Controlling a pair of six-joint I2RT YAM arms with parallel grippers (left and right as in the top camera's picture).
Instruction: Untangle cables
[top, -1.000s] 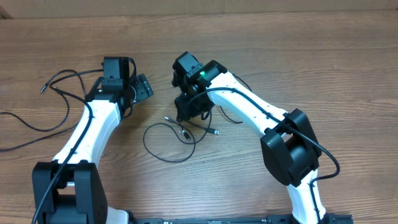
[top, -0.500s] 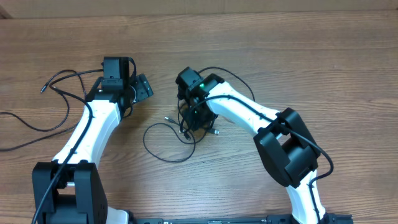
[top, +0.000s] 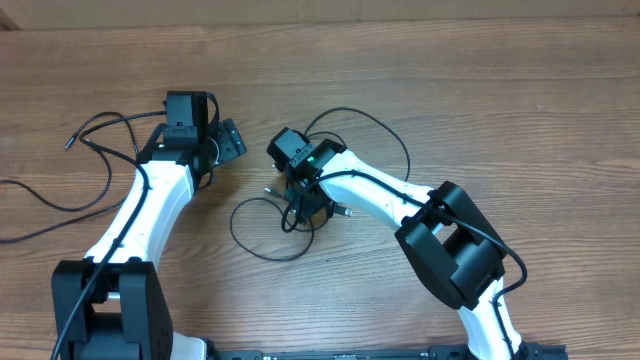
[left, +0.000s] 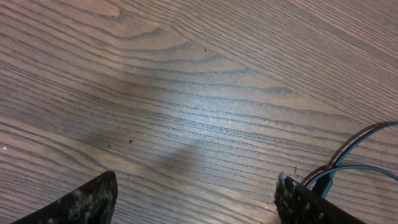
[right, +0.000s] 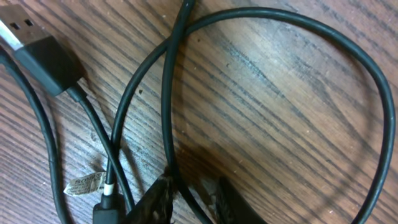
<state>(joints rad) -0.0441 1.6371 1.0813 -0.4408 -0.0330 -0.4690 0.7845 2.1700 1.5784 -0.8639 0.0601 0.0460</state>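
Under the right end effector (right: 193, 200): crossing cables (right: 165, 112) lie on the wooden surface (right: 280, 130), with a USB plug (right: 46, 59) up-left of it.
Right jaws: narrow, with one strand running in between; I cannot tell whether it is pinched.
Left end effector (left: 196, 193): wide, holding nothing.
Advice: take one strand only, lift it gently and draw it away from the crossing.
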